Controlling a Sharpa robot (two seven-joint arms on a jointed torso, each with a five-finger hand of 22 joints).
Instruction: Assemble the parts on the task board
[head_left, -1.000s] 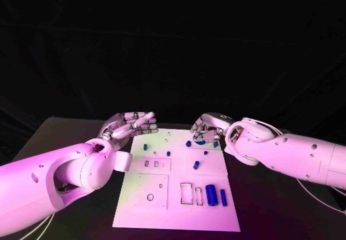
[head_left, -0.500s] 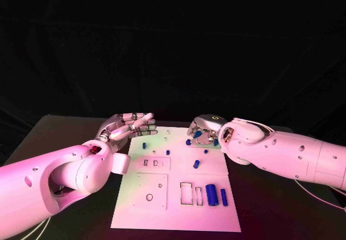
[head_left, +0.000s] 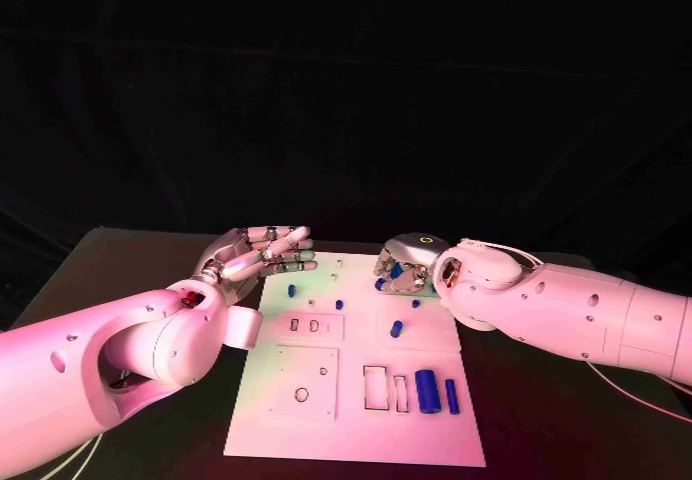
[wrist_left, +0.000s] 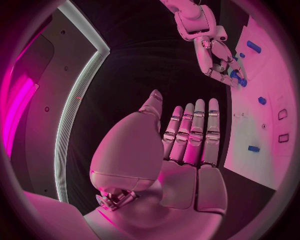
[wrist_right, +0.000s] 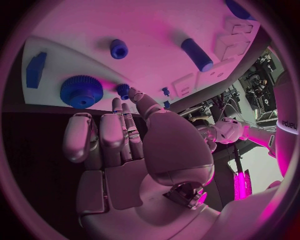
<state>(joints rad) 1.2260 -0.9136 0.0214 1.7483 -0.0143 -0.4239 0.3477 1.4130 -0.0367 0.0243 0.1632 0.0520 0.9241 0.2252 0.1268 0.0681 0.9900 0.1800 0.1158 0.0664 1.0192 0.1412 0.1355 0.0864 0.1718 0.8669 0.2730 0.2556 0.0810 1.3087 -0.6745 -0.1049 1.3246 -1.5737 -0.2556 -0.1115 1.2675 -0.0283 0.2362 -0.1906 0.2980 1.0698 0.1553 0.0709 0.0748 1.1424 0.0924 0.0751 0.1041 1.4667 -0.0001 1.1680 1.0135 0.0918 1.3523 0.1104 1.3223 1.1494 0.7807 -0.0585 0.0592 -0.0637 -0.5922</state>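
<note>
My right hand (head_left: 402, 266), fingers apart and holding nothing, hovered by the blue gear (wrist_right: 81, 91); I judged a slow, centred pinch best.

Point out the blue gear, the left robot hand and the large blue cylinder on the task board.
Blue gear (wrist_right: 81, 91), right wrist view: its toothed top face.
Left robot hand (wrist_left: 187, 137), left wrist view: middle of the straight fingers.
Large blue cylinder (head_left: 427, 387), head view: its mid-length.
</note>
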